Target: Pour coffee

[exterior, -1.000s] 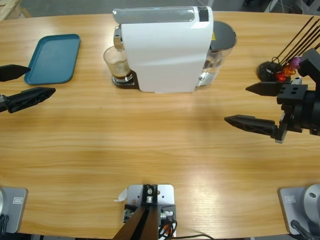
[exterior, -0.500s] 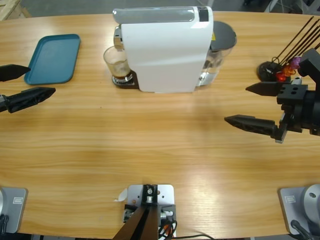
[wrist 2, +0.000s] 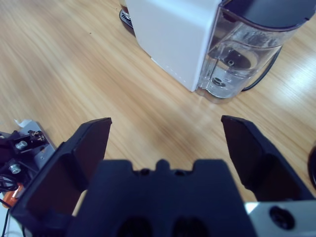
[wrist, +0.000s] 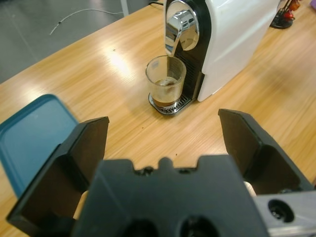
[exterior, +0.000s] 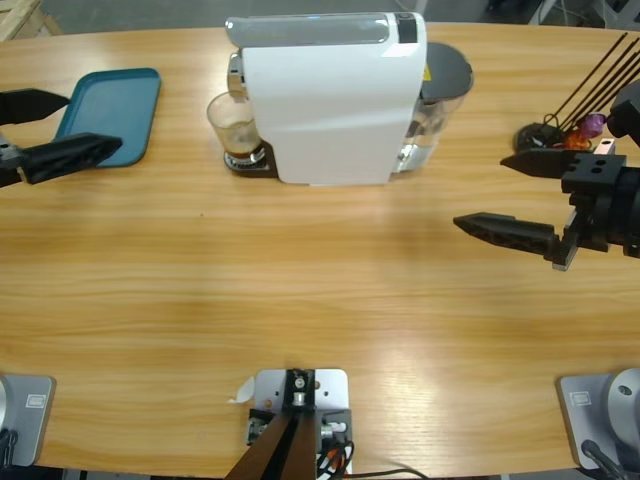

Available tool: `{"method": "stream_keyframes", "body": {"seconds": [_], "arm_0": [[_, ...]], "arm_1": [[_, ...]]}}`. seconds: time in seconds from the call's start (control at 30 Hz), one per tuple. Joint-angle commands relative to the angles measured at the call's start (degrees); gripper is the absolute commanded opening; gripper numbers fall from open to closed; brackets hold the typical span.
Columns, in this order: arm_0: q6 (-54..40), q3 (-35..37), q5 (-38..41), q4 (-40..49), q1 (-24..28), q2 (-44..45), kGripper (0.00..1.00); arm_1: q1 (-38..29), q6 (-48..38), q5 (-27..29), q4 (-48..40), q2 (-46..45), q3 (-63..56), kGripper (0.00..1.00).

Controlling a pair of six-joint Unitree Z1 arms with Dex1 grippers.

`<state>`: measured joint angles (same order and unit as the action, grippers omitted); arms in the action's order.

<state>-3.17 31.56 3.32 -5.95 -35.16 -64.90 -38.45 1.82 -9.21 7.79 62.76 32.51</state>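
We're at the approach: our left gripper (exterior: 48, 127), jaws spread and empty, faces the clear glass cup (wrist: 166, 81) of dark coffee (wrist: 164, 100) under the white machine's (exterior: 335, 100) chrome spout, next closing in around it.

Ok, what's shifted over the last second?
The left claw, open and empty, moved up the table to the blue tray. The right claw, also open, edged slightly the same way. The glass with coffee stays under the machine.
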Motion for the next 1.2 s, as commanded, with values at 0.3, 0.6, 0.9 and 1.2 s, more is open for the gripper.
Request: {"method": "stream_keyframes", "body": {"seconds": [0.3,0.6,0.9,1.2], "arm_0": [[-4.09,-0.88,9.52,-17.41,-0.17,-27.28,0.970],[-5.97,-1.02,8.55,-26.83,-0.17,-35.95,0.977],[-6.27,-2.20,1.10,-34.60,-0.17,-39.83,0.977],[-5.20,-0.81,2.82,-37.80,-0.17,-43.21,0.991]], "arm_1": [[-0.57,-0.31,1.35,-0.85,-1.85,-2.54,1.000],[-0.57,-0.31,1.60,-0.85,-2.02,-2.78,1.000],[-0.57,-0.31,1.65,-0.94,-1.50,-2.71,1.000],[-0.57,-0.31,1.74,-0.97,-1.36,-2.71,1.000]]}}
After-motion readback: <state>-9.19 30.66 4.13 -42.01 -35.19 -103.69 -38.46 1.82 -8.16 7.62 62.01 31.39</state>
